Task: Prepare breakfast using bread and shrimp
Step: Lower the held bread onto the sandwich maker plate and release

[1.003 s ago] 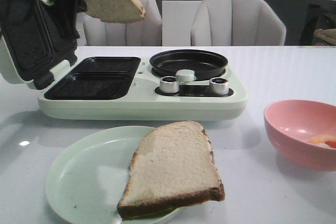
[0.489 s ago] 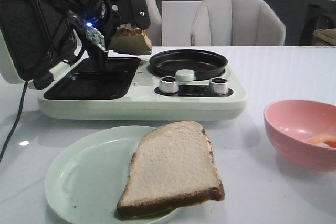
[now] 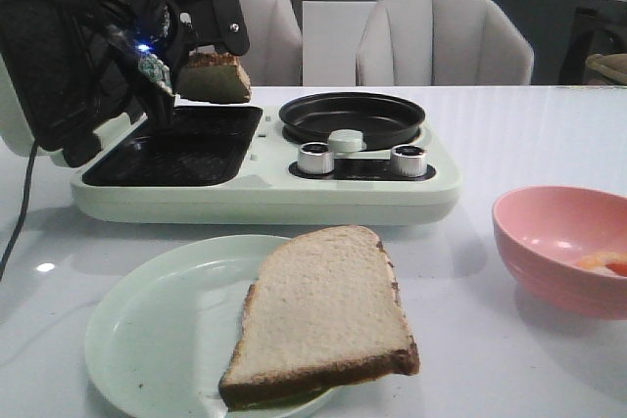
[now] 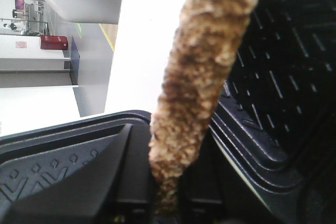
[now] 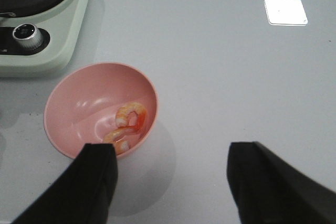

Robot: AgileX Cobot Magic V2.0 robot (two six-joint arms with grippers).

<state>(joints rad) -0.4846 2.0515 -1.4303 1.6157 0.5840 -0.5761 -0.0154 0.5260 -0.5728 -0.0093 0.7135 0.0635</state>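
Writing: no brand, label or readable lettering is showing on any object; the appliance's panel markings are too small to make out.

Bread count: two slices are showing. The held slice is hanging above the ribbed sandwich plates; the left wrist view is showing its brown crust edge-on over the black ribbing. The second slice is lying flat on the pale green plate, with its crust corner reaching past the rim nearest the camera.

Left gripper: it is clamping the held slice, jaws closed against the bread.

Shrimp count: two curled orange-and-white pieces are lying in the pink bowl; in the front view only an orange patch is showing inside the bowl.

Right gripper: it is hovering over the table just beside the bowl, its two black fingers standing wide apart and gripping nothing.

Breakfast maker: one pale green unit is sitting behind the plate, its lid standing open at the robot's left.

Round pan: one black pan is sitting on the unit's right half.

Knobs: two silver knobs are sitting along the front panel, and one is showing in the right wrist view.

Chairs: two grey chairs are standing behind the white table.
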